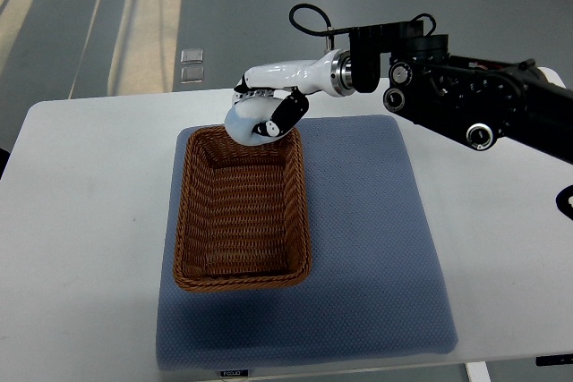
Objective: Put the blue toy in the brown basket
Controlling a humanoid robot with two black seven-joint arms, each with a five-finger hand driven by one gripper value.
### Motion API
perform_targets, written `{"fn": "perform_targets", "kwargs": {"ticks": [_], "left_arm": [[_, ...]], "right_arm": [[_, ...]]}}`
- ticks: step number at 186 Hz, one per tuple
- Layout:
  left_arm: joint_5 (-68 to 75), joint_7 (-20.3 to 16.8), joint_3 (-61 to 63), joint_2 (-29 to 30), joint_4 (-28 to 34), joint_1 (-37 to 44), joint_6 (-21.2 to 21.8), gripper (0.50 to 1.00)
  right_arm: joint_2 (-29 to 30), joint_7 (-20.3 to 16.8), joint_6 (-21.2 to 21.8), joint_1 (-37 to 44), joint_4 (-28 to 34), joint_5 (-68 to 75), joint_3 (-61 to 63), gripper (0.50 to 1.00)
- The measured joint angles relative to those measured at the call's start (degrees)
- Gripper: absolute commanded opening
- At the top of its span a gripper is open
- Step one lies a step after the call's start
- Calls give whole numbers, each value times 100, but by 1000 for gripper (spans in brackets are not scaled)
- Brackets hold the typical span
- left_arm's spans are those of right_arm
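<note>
A: Quick pass, top view. What's the right hand [265, 114] doing?

B: Arm's coming in from the right edge, hand is hovering over the far rim of the brown wicker basket [242, 212]. Fingers are curling around smth pale and rounded, prob the toy [251, 123].

A: Blue toy?

B: Looking very pale blue/whitish here, mostly hidden by fingers, so can't name the shape. It's sitting in the grip, above the basket's far edge, not inside yet as far as I can tell.

A: Basket contents?

B: Nothing showing inside. Basket's resting on a blue-grey mat [376, 248], mat's lying on the white table [81, 221].

A: Progress?

B: Judging: pickup done, carry nearly done. Left: moving a bit more over the opening, lowering, letting go. Risk imo is the toy clipping the rim and dropping outside, since the hand's right at the edge.

A: Left arm?

B: Not showing anywhere.

A: Any text/brands?

B: Small dark tag on the mat's near edge w/ light lettering, too small to read. Nothing legible on the arm. Two small clear squares on the floor past the table, no writing.
</note>
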Motion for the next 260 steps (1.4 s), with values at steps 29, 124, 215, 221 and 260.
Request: {"fn": "perform_targets", "kwargs": {"ticks": [29,124,215,221,260], "left_arm": [[0,0,0,0,0,0,0,1000],[0,1,0,0,2,-2,0,1000],[0,3,0,0,2,-1,0,1000],[0,3,0,0,2,-1,0,1000],[0,3,0,0,1,-1,0,1000]], "right_arm": [[384,-2,-140,-458,-4,-48,-15,500],[761,-16,-515,-1133,-92,-95,-16,793],[652,-6,-550,-1101,-101,-24,59,864],[645,-6,-542,-1066,-101,-14,128,874],[398,17,-484,-976,-130,37,1063,895]]}}
